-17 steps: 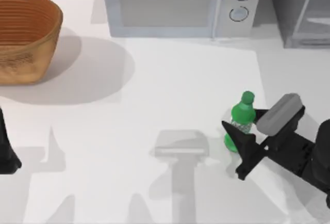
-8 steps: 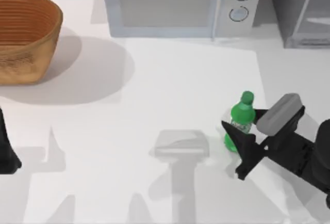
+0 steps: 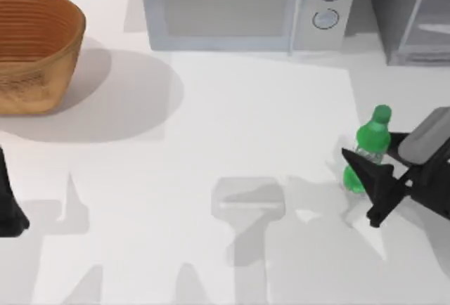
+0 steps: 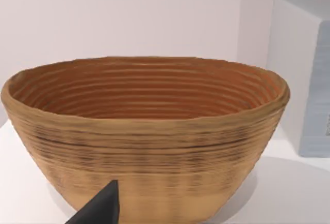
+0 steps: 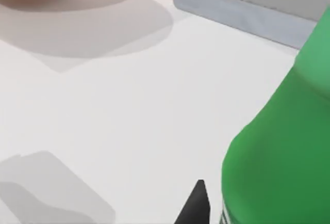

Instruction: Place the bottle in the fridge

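Gripping bottle (image 3: 370, 147), right gripper (image 3: 378, 168) above white table (image 3: 211, 150).

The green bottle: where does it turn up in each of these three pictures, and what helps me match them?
Top view: bottle stands near the table's right edge, between the right gripper's fingers.
Left wrist view: not in it; basket ahead.
Right wrist view: bottle looms close up.
Shared landmark: the white microwave, also at and.
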Tool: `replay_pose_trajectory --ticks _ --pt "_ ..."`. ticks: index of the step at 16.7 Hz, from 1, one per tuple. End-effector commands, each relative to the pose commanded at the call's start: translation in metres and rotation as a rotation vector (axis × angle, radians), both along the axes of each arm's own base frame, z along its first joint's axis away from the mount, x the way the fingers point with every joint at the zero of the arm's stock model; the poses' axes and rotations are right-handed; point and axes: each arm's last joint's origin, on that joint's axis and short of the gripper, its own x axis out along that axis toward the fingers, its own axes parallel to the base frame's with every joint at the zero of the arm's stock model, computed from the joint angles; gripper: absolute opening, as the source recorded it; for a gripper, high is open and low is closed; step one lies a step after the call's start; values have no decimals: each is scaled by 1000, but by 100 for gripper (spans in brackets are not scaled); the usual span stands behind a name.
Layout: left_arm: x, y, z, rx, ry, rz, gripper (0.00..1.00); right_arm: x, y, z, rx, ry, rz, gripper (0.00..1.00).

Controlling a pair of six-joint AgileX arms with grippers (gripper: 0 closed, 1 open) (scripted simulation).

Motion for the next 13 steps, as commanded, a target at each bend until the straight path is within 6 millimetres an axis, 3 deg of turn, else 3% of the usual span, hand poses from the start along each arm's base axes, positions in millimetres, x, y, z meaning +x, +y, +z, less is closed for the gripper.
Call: replay_pose_trajectory --ticks 5,13 --pt "0 0 0 0 0 0 100 -8 -47 23 1 -12 9 1" --pt "0 0 0 0 0 0 100 -10 -50 30 0 -22 2 1"
